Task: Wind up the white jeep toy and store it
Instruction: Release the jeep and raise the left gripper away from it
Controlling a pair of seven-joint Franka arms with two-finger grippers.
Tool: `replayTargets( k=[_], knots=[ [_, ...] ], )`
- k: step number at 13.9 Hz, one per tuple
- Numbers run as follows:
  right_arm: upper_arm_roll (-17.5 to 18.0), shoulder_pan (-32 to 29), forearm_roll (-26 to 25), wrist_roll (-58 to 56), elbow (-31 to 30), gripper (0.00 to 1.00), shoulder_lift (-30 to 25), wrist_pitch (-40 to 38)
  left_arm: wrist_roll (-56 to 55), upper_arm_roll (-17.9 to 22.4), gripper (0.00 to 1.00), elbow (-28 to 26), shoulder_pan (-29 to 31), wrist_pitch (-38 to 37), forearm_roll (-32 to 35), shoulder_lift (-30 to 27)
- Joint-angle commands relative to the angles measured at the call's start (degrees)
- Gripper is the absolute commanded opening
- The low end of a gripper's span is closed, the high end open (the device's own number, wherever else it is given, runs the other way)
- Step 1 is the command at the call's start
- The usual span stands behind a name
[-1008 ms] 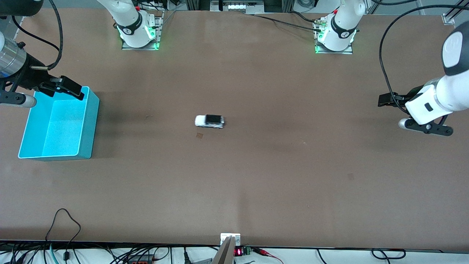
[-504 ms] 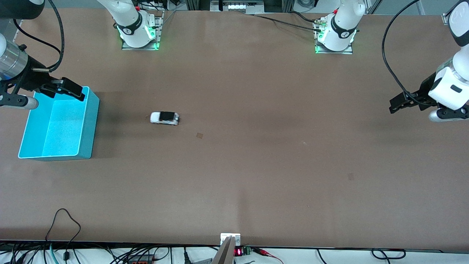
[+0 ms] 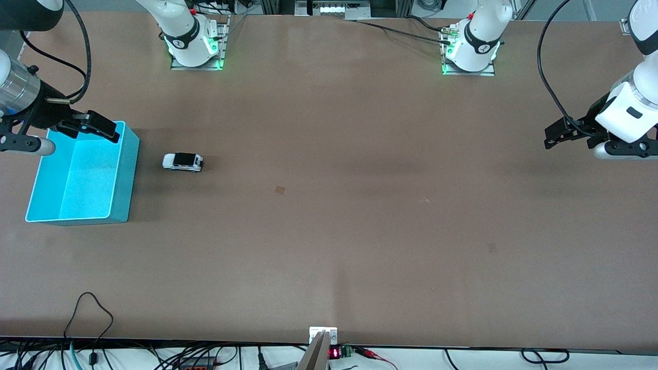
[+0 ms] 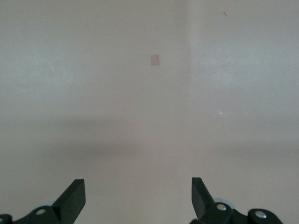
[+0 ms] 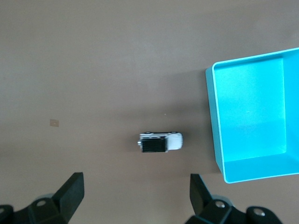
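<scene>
The white jeep toy, with a black roof and dark wheels, stands on the brown table a short way from the cyan bin, toward the left arm's end of it. It also shows in the right wrist view beside the bin. My right gripper is open and empty in the air over the bin's corner, and its fingertips frame bare table. My left gripper is open and empty over bare table at the left arm's end, far from the toy.
The bin is empty inside. A small tan square mark lies on the table mid-way along; it also shows in the left wrist view. Cables and a bracket sit at the table's edge nearest the front camera.
The jeep has rolled along the table from the middle toward the cyan bin. My left gripper has risen and drawn back toward its end. My right gripper has barely moved.
</scene>
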Motion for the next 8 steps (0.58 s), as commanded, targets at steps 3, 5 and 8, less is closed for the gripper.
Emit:
replayTargets(
  k=[3,5,8],
  knots=[
    [0.2,-0.4,-0.6,-0.9,0.2,1.0,0.0,-0.7,1.6,1.1,1.0,-1.3,-1.2,-1.0,-0.8,-2.3],
    [0.2,-0.4,-0.6,-0.9,0.2,1.0,0.3,-0.7,1.9,1.1,1.0,-1.3,-1.2,-1.1,-0.8,-2.3],
    [0.1,-0.5,-0.7,-4.0,-0.7,1.0,0.4,-2.1,1.9,0.6,1.0,-1.2,-1.2,-1.2,-0.8,-2.2]
  ],
)
